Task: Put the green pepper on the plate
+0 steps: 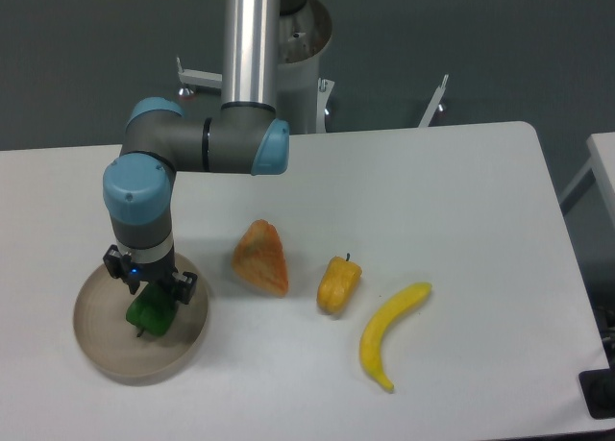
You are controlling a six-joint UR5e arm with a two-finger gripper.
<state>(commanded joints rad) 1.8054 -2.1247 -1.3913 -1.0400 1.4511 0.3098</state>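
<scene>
My tool (152, 302) over plate (101, 350) on desk (432, 191), pinching green pepper (149, 312) w/ pepper low inside rim.

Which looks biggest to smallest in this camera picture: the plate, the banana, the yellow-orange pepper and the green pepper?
1. plate
2. banana
3. yellow-orange pepper
4. green pepper

The last two are unsure: the gripper hides part of the green pepper, so they may be alike in size.
</scene>
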